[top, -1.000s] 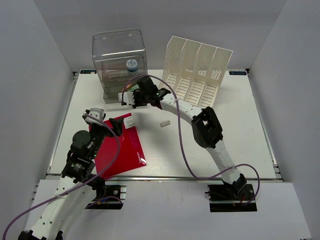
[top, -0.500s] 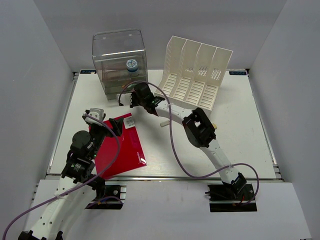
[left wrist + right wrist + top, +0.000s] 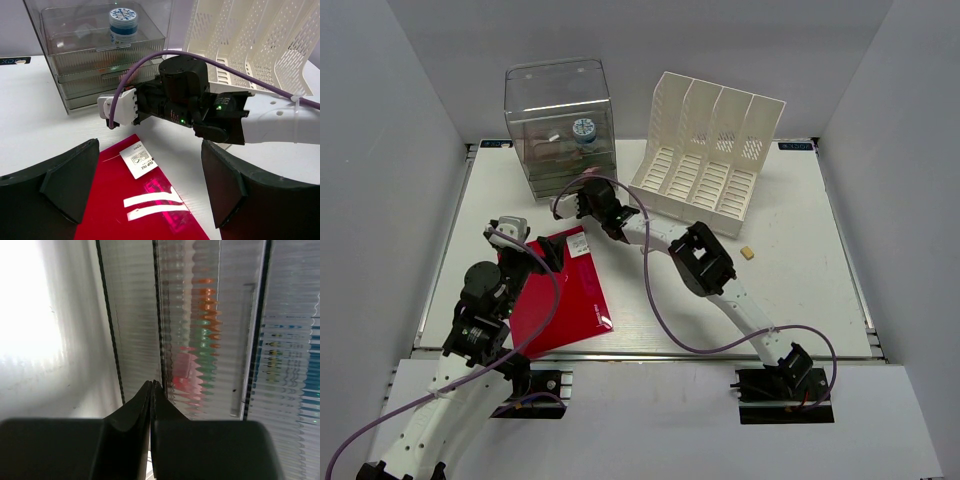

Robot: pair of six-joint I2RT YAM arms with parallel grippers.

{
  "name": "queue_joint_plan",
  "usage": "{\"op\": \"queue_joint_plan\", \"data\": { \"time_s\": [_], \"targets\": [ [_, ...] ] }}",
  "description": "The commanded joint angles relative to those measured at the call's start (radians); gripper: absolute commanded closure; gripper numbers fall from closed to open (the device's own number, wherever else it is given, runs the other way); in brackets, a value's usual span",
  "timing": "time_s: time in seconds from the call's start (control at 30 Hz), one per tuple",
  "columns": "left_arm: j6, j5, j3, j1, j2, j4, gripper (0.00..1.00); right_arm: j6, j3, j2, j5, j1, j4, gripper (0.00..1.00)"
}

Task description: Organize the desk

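Note:
The desk [image 3: 790, 300] is a white tabletop with silver rails. My right gripper [image 3: 580, 193] reaches across it to the lower front of the clear drawer box [image 3: 556, 120]. In the right wrist view the gripper [image 3: 151, 383] is shut with nothing between the pads, its tips close to the box's ribbed drawer fronts [image 3: 210, 325]. My left gripper [image 3: 542, 250] is open and empty high above a red clip file [image 3: 568, 295]. In the left wrist view the gripper [image 3: 149, 165] hangs over the file's white label [image 3: 138, 160], with the right wrist [image 3: 185, 100] behind it.
A white slotted file rack [image 3: 710, 150] stands at the back right of the box. A blue-capped round container [image 3: 584, 130] sits in the box. A small tan block [image 3: 748, 252] lies right of my right arm. Grey walls enclose three sides.
My right gripper has moved down to the drawer box's lower front, and its elbow swung left. This uncovered the tan block and hid a small white piece. My left arm is still.

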Motion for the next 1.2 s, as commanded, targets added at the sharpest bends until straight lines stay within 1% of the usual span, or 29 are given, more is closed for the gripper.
{"op": "queue_joint_plan", "data": {
  "time_s": [0.0, 0.13, 0.27, 0.5, 0.53, 0.57, 0.63, 0.67, 0.7, 0.73, 0.77, 0.8, 0.83, 0.87, 0.9, 0.93, 0.97, 1.03, 1.07, 1.1, 1.17],
  "targets": [
    [-0.008, -0.016, -0.013, 0.005, -0.007, 0.013, 0.08, -0.053, 0.054, 0.003, 0.031, -0.009, 0.126, 1.0],
    [-0.008, -0.017, -0.013, 0.005, -0.007, 0.016, 0.08, -0.088, 0.047, 0.009, 0.028, -0.009, 0.176, 1.0],
    [-0.006, -0.025, -0.017, 0.005, -0.009, 0.021, 0.08, -0.105, 0.082, 0.029, 0.024, -0.014, 0.179, 1.0],
    [-0.006, -0.025, -0.019, 0.005, -0.001, 0.021, 0.08, -0.104, 0.044, -0.003, 0.011, -0.023, 0.195, 1.0],
    [-0.005, -0.025, -0.019, 0.005, -0.001, 0.021, 0.08, -0.084, 0.031, -0.014, 0.01, -0.026, 0.193, 1.0],
    [-0.005, -0.025, -0.019, 0.005, -0.003, 0.019, 0.08, -0.067, 0.004, -0.032, -0.019, -0.024, 0.187, 1.0],
    [-0.005, -0.029, -0.02, 0.005, 0.0, 0.021, 0.07, 0.005, -0.152, -0.153, -0.087, -0.023, 0.138, 1.0],
    [-0.005, -0.03, -0.02, 0.005, -0.001, 0.021, 0.07, 0.03, -0.22, -0.208, -0.174, -0.02, 0.114, 1.0],
    [-0.006, -0.034, -0.02, 0.005, 0.0, 0.019, 0.07, 0.062, -0.31, -0.303, -0.22, -0.015, 0.094, 1.0],
    [-0.008, -0.036, -0.022, 0.005, -0.001, 0.021, 0.07, 0.089, -0.321, -0.337, -0.237, -0.011, -0.011, 1.0],
    [-0.009, -0.037, -0.023, 0.005, -0.001, 0.022, 0.07, 0.178, -0.319, -0.397, -0.26, -0.009, -0.073, 1.0],
    [-0.012, -0.037, -0.022, 0.005, -0.001, 0.022, 0.07, 0.232, -0.303, -0.423, -0.283, -0.009, -0.136, 0.94],
    [-0.012, -0.039, -0.025, 0.005, -0.003, 0.024, 0.06, 0.29, -0.299, -0.452, -0.295, -0.014, -0.226, 0.78],
    [-0.014, -0.039, -0.023, 0.005, -0.001, 0.024, 0.06, 0.388, -0.285, -0.503, -0.318, -0.017, -0.297, 0.71],
    [-0.015, -0.034, -0.027, 0.005, -0.001, 0.024, 0.06, 0.428, -0.262, -0.523, -0.332, -0.027, -0.364, 0.64],
    [-0.015, -0.028, -0.027, 0.005, 0.005, 0.025, 0.06, 0.474, -0.21, -0.543, -0.342, -0.031, -0.49, 0.55],
    [-0.018, -0.022, -0.027, 0.005, 0.009, 0.024, 0.06, 0.561, -0.184, -0.581, -0.361, -0.046, -0.55, 0.51],
    [-0.018, -0.001, -0.023, 0.005, 0.037, 0.024, 0.06, 0.646, -0.13, -0.621, -0.388, -0.072, -0.656, 0.41],
    [-0.02, 0.007, -0.022, 0.005, 0.049, 0.022, 0.06, 0.716, -0.124, -0.664, -0.392, -0.078, -0.74, 0.38],
    [-0.021, 0.015, -0.019, 0.005, 0.065, 0.022, 0.06, 0.746, -0.122, -0.687, -0.4, -0.095, -0.774, 0.35],
    [-0.041, 0.044, -0.011, 0.005, 0.115, 0.021, 0.06, 0.794, -0.163, -0.773, -0.437, -0.133, -0.851, 0.34]
  ]
}}
